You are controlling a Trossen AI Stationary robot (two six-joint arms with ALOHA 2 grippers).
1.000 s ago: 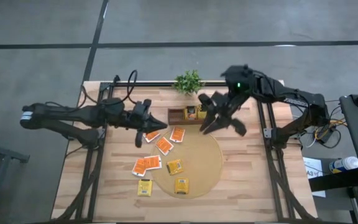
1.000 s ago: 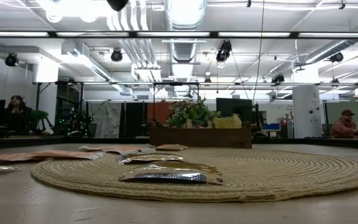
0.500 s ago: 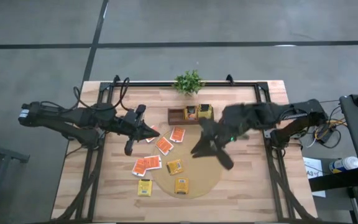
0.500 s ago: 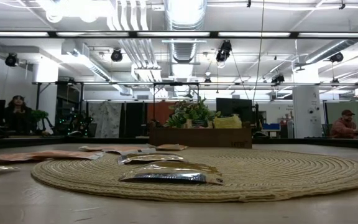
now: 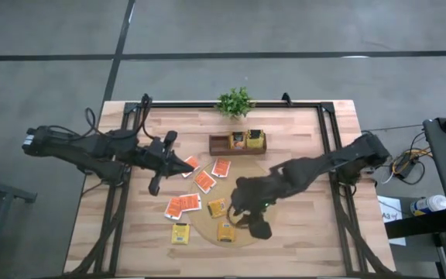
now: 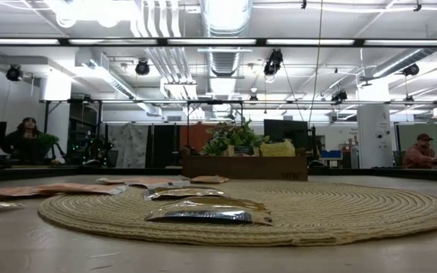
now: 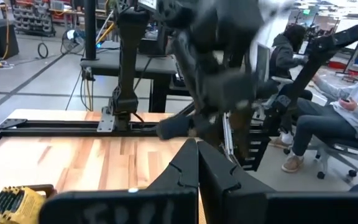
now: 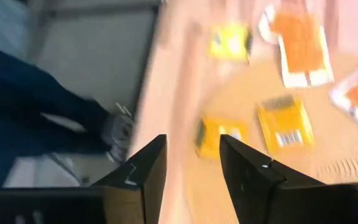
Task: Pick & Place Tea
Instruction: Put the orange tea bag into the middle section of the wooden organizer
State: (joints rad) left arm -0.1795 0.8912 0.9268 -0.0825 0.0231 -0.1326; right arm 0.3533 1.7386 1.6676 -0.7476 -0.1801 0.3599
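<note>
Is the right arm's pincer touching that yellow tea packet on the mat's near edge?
Apart. The right wrist view shows the right pincer open and empty, with the yellow packet beyond its fingertips, lying untouched on the mat.

Wooden table (image 5: 300,232); round mat (image 5: 265,180), tea packets (image 5: 183,205), plant (image 5: 235,101), tray (image 5: 221,144)

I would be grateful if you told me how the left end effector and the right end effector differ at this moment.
The left end effector has its fingers shut together and empty; the right end effector has its fingers apart. The left one sits over bare wood beside the orange-red tea packets; the right one hangs over the round mat near the yellow tea packets. Neither holds anything.
</note>
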